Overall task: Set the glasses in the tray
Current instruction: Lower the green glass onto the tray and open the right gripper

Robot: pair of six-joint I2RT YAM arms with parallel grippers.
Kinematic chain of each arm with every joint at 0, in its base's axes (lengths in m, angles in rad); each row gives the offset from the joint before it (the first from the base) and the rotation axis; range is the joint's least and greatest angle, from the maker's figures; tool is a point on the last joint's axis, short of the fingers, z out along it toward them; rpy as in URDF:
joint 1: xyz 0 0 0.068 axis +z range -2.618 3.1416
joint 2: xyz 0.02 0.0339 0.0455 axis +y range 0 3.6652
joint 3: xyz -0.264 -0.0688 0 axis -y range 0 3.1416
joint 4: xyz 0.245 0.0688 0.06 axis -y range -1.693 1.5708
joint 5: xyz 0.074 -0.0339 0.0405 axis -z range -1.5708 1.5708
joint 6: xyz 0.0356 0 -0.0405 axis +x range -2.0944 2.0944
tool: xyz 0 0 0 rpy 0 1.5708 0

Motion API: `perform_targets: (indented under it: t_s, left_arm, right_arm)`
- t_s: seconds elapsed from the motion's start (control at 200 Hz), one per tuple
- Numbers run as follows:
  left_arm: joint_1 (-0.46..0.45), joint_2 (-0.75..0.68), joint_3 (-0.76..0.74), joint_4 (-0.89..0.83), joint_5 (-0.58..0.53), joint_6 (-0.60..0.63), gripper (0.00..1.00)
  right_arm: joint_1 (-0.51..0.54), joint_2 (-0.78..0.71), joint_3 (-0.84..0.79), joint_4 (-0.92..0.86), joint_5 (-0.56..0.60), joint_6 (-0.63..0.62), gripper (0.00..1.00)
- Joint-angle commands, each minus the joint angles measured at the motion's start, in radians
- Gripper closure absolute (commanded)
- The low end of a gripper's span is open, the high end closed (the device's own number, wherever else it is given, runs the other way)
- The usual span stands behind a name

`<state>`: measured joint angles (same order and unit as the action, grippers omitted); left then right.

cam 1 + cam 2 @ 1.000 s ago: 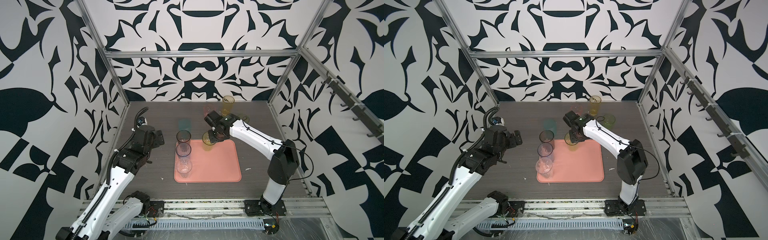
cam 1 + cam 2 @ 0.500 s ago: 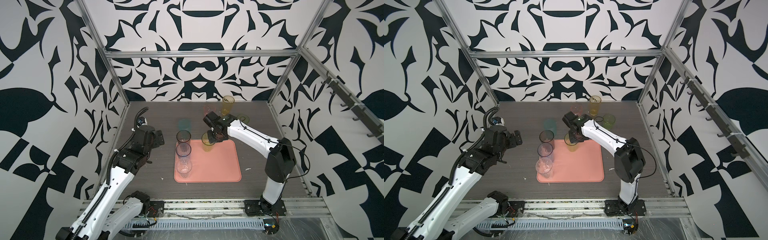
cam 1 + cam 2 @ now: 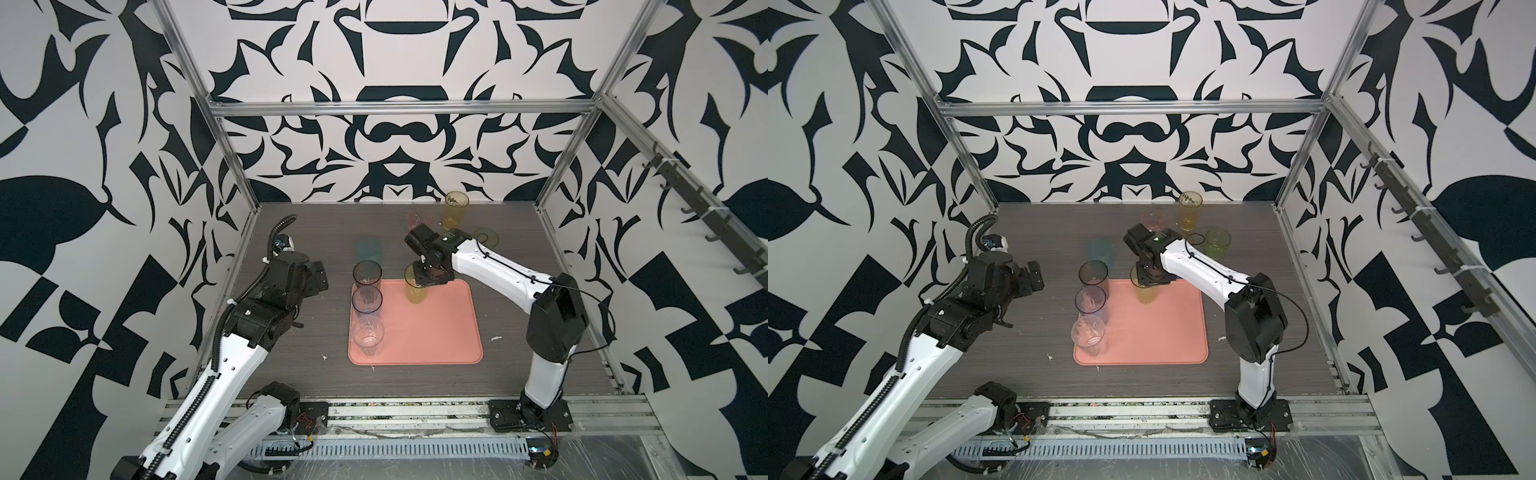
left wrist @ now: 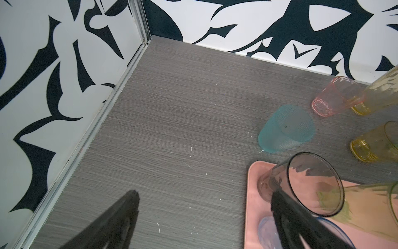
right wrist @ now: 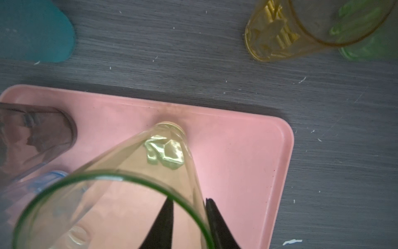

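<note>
In both top views, four glasses (image 3: 367, 299) stand on the pink tray (image 3: 440, 332), others on the table (image 3: 519, 232). Left wrist view: left gripper (image 4: 204, 193) spread wide, empty. Right wrist view: right gripper (image 5: 189, 200) slightly parted astride a green-rimmed glass (image 5: 168, 151).

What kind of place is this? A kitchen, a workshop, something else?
Probably a robot test cell, not a kitchen: two arms bolted to a rail, a metal frame with patterned walls boxing in one table, and just glasses and a tray to practise on.
</note>
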<state>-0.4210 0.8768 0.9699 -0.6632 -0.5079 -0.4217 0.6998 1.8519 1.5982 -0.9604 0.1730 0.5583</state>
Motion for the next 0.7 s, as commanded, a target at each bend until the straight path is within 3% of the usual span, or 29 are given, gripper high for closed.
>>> perform_targets:
  t_s: [0.0,0.4,0.695]
  left_arm:
    - [0.002,-0.015,-0.001,-0.014,0.003,-0.011,0.01]
    - [0.003,-0.023,0.005,-0.018,-0.01,-0.008,0.0]
    - [0.002,-0.032,0.009,-0.022,-0.016,-0.005,0.01]
  right_arm:
    - [-0.001,-0.013,0.049,-0.014,-0.001,0.008,0.63]
    - [-0.001,-0.053,0.14,-0.057,-0.002,-0.007,0.46]
    - [0.0,-0.086,0.236,-0.095,0.011,-0.033,0.45]
